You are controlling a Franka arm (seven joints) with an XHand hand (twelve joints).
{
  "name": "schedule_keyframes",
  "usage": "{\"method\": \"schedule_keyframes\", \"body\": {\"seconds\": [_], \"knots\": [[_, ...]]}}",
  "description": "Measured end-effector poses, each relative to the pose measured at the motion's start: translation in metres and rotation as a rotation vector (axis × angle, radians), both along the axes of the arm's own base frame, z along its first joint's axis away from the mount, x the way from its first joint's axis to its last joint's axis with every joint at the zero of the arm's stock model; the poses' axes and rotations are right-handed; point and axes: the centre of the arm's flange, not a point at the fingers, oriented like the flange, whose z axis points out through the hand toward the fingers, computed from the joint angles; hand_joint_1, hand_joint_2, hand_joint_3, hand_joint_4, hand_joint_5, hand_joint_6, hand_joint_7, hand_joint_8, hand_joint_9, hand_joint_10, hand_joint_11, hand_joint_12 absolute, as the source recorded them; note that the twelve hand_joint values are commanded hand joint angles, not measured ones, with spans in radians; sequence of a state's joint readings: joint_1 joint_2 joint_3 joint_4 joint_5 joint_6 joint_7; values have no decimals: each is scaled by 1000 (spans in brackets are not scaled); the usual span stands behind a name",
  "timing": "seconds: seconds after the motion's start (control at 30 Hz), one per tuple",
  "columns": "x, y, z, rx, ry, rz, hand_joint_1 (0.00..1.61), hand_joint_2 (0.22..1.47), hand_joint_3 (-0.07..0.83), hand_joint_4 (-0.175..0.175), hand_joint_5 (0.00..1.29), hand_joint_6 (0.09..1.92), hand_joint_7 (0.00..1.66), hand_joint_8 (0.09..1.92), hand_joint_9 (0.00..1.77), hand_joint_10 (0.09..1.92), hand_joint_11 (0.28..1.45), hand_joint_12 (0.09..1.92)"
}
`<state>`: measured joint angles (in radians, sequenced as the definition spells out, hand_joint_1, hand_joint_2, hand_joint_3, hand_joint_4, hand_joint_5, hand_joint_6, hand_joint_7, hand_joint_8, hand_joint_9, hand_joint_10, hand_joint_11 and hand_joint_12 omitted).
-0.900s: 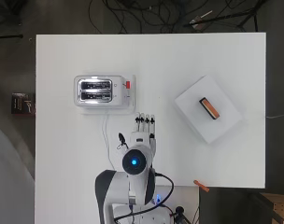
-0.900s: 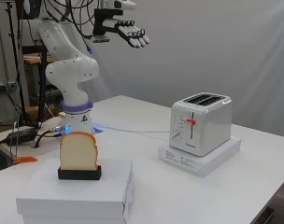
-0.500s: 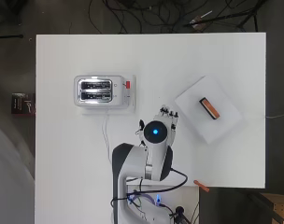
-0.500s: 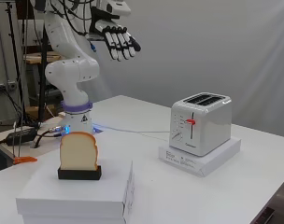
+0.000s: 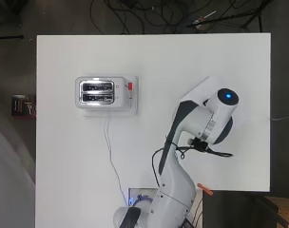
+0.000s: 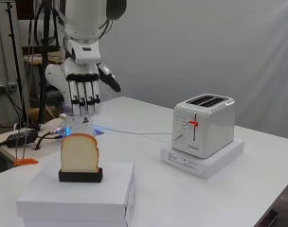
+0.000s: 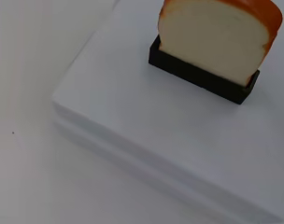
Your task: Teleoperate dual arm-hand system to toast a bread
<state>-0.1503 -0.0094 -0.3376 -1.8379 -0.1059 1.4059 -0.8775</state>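
Fingers (image 6: 82, 97) straight, side by side, pointing down, thumb out to side; held nothing. Hand (image 6: 83, 87) hung above bread slice (image 6: 79, 153), not touching. Slice stood upright in black holder (image 6: 80, 176), holder on top of white box (image 6: 77, 196) at desk (image 6: 191, 198) edge nearest side cam. Toaster (image 6: 203, 125) w/ red lever (image 6: 194, 124) sat on flat white base (image 6: 203, 161), well apart from slice, further across desk; both slots looked unfilled in overhead view. Cable (image 5: 111, 156) ran from toaster toward arm base.
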Motion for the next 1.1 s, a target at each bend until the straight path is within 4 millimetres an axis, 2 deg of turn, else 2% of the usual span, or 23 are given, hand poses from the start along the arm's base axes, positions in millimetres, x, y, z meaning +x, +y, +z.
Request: {"method": "schedule_keyframes", "body": {"seconds": [0.13,0.2,0.27,0.37,0.47,0.6,0.8,0.83,0.87,0.9,0.93,0.97,1.0,1.03,1.1], "knots": [[25,-39,-47,8,39,-32,54,1007,-3,6,460,87,563,87,700,87,524,87],[35,-58,-62,6,28,-40,67,1006,-3,8,463,87,563,87,701,87,527,87],[36,-73,-70,17,8,-38,104,1009,-1,10,466,87,561,87,695,87,526,87],[31,-74,-80,61,-3,7,146,985,-10,4,468,87,562,87,680,87,511,87],[22,-68,-91,105,-13,99,217,974,-10,0,469,87,564,87,655,87,473,87],[11,-63,-105,187,4,169,227,965,-9,26,462,87,531,87,623,87,448,87],[26,-85,-119,198,69,81,147,994,5,40,416,87,531,87,640,87,458,87],[24,-88,-123,201,90,56,177,998,4,30,431,87,560,87,679,87,471,87],[22,-89,-126,206,109,35,341,1032,5,27,546,87,643,87,754,87,497,87],[21,-90,-127,211,117,22,739,1052,6,-46,720,440,798,260,914,231,573,87],[19,-92,-127,219,113,17,1031,1071,3,-105,791,812,902,484,1023,458,670,87],[16,-95,-128,237,98,14,1201,1087,3,-140,796,1053,960,628,1076,638,750,87],[14,-97,-129,265,73,13,1288,1101,1,-158,772,1190,983,725,1096,763,800,87],[14,-97,-129,292,42,14,1282,1117,-6,-144,775,1249,1049,726,1144,668,830,87],[14,-94,-127,324,-26,5,1248,1134,3,-137,763,1308,1113,732,1274,339,859,87]]}}
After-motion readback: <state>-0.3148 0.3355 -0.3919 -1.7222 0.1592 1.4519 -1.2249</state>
